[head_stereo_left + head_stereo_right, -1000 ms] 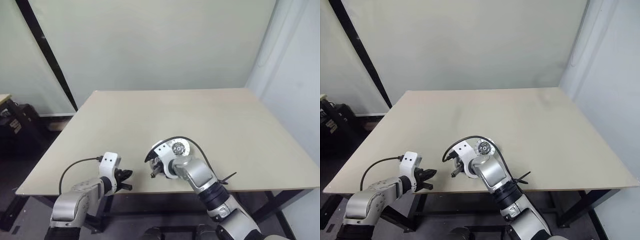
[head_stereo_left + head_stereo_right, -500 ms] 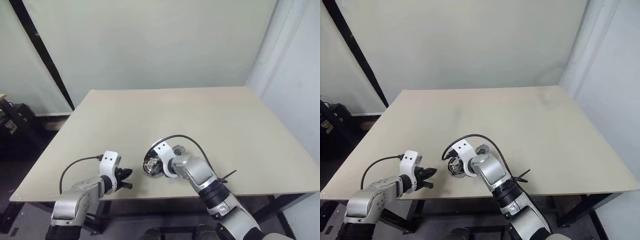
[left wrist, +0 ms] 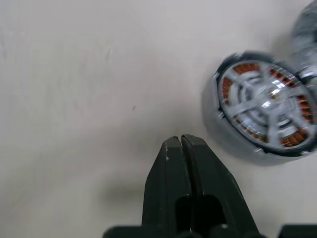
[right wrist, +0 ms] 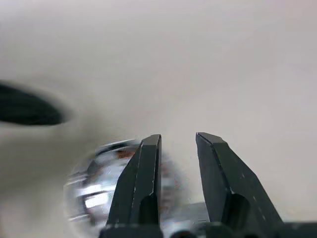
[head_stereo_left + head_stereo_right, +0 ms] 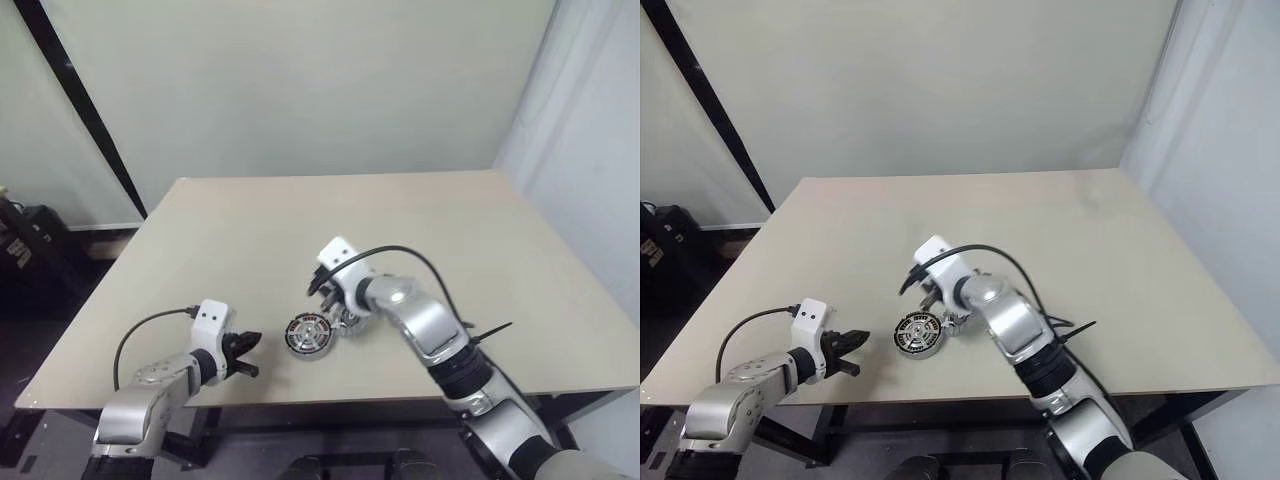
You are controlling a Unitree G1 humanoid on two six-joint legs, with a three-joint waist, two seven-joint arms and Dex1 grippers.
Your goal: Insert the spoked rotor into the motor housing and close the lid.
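Observation:
The motor housing (image 5: 308,335) sits on the table near the front edge, its copper windings showing. The silver spoked rotor (image 3: 262,106) lies inside it. Just right of the housing lies the grey lid (image 5: 351,319), partly hidden behind my right wrist. My right gripper (image 5: 322,288) hovers above and a little behind the housing, its fingers (image 4: 143,168) apart with nothing between them. My left gripper (image 5: 250,353) rests shut at the front edge, left of the housing (image 3: 265,116) and pointing toward it without touching.
The tan table (image 5: 400,220) stretches wide behind the parts. A black cable (image 5: 400,255) loops over my right forearm. Dark equipment (image 5: 20,240) stands on the floor at far left, and a white wall (image 5: 590,150) runs along the right.
My right gripper has opened and lifted up and back off the housing, which now stands uncovered with the rotor in it. The left gripper has stayed put. The camera view has shifted slightly.

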